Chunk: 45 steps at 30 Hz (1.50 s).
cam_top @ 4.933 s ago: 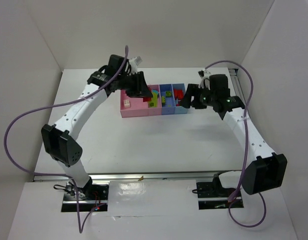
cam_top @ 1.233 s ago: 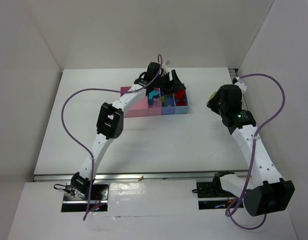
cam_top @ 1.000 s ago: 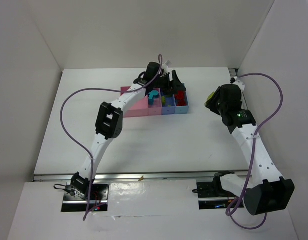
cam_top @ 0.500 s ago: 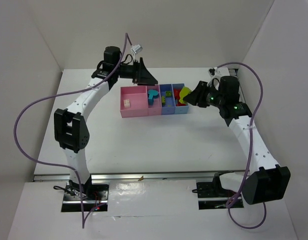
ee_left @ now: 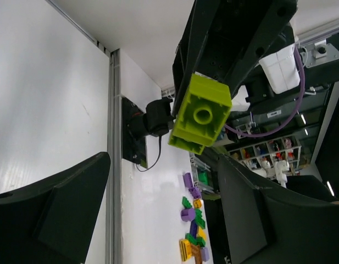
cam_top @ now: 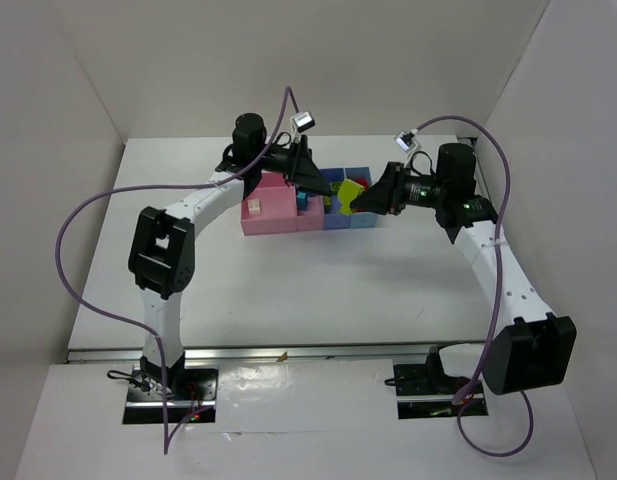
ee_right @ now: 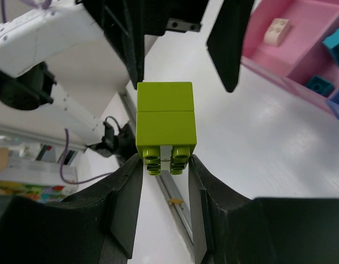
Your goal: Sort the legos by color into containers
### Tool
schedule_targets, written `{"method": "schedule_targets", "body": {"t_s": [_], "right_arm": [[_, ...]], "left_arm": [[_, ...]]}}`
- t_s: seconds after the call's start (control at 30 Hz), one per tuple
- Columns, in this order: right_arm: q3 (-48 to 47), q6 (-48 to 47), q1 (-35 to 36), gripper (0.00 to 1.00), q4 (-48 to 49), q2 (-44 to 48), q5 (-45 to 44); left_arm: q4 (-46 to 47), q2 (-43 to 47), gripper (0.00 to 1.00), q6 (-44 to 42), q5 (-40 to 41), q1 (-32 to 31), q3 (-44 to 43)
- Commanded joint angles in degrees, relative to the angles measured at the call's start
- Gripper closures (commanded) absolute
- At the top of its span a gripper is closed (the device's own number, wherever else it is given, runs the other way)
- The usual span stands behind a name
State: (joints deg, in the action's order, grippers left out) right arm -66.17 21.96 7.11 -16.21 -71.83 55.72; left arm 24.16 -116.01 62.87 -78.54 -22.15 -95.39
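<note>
On the tabletop [cam_top: 288, 280] the containers [cam_top: 273, 222] sit beneath both arms. The left hand [cam_top: 318, 185] gapes wide and empty, facing the right hand [cam_top: 360, 200], which pinches a yellow-green two-brick stack [ee_right: 165, 118] above the bins (offered for a handover, I'd guess).

The black-fingered right hand [ee_right: 165, 158] holds a plain yellow-green stack [ee_right: 165, 121] of two bricks, and the left hand [cam_top: 310, 178] facing it is black as well. Beyond the right hand's fingertips, pink bins [ee_right: 301, 25] hold a beige brick [ee_right: 277, 30] and cyan bricks [ee_right: 335, 43] on the white table [ee_right: 257, 143].
</note>
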Motion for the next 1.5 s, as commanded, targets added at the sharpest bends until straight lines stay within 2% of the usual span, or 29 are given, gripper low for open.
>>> {"method": "schedule_targets", "body": {"t_s": [0.0,0.03,0.17,0.37,0.4,0.5,0.57,0.7,0.87,0.97,1.0,1.17,1.4,1.43,1.47], "right_arm": [[-2.56,-0.51,-0.26,0.95,4.25,-1.38,9.22],[-3.08,-0.51,-0.26,0.95,4.25,-2.25,10.1],[-3.61,-0.51,-0.26,0.94,3.55,-3.57,10.9],[-3.61,0.02,-0.26,0.94,3.55,-4.63,10.37],[-3.61,0.02,-0.26,0.94,3.55,-4.63,10.37],[-3.61,0.02,-0.26,0.94,4.08,-4.63,9.85],[-3.61,0.02,-0.26,0.94,4.08,-5.24,9.84],[-3.61,0.02,-0.26,0.94,4.08,-5.25,9.14],[-3.61,0.02,-0.26,0.94,3.55,-5.77,8.62],[-3.61,0.02,-0.26,0.94,3.55,-5.77,8.61],[-3.61,0.02,-0.26,0.94,3.03,-5.77,8.09],[-3.61,-3.31,-0.26,0.94,-1.01,-6.3,4.93],[-3.61,-4.64,-0.26,0.94,-3.3,-3.84,-0.26],[-3.61,-4.64,-0.26,0.95,-3.3,-3.32,-0.27],[-3.61,-4.64,-0.26,0.95,-3.91,-3.31,-0.96]], "left_arm": [[12.75,-2.29,0.11,6.83,-3.63,-0.35,-2.69],[12.75,-2.29,0.11,6.83,-3.63,-0.87,-3.39],[23.44,-3.61,0.14,12.53,-4.87,-1.49,-4.88],[40.58,-6.07,0.18,25.61,-7.59,-2.63,-4.37],[45.92,-6.07,0.18,29.81,-8.2,-2.63,-4.36],[52.98,-7.74,0.18,37.2,-8.9,-3.24,-5.85],[55.8,-8.54,0.2,38.99,-9.43,-3.77,-6.38],[55.82,-9.85,0.35,40.05,-9.44,-4.39,-7.7],[53.45,-10.38,0.4,38.64,-9.44,-4.39,-8.32],[51.77,-9.86,0.56,36.97,-9.44,-4.39,-8.32],[51.17,-9.85,0.67,36.97,-9.44,-4.39,-8.32],[48.01,-9.85,1.0,34.26,-9.44,-4.39,-8.84],[42.82,-8.19,1.0,30.92,-7.41,0.87,-4.11],[41.5,-8.18,1.0,29.69,-7.41,1.49,-3.49],[36.44,-7.49,1.0,27.85,-6.81,1.5,-3.48]]}}
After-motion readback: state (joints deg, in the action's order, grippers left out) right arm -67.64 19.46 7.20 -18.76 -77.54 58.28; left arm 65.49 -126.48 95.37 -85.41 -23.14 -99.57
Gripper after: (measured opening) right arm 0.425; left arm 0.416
